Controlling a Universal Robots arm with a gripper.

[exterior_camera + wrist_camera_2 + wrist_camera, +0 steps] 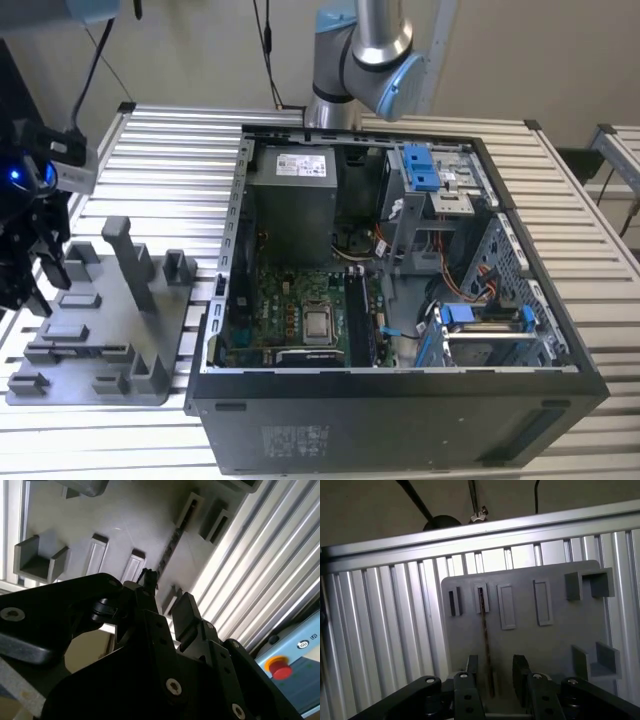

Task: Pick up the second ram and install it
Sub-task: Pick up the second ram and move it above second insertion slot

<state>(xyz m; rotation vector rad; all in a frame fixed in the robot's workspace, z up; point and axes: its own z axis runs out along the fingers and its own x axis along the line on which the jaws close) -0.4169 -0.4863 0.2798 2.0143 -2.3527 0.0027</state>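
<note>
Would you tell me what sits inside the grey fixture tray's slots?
In the first wrist view, the second ram stands on edge in one slot of the tray, between the gripper's open jaws. The gripper body covers the tray's near edge, so slots there cannot be seen.

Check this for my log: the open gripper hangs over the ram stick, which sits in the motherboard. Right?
No. The open gripper does hang over the second ram, but the stick sits in a slot of the grey tray instead; the first wrist view shows it.
</note>
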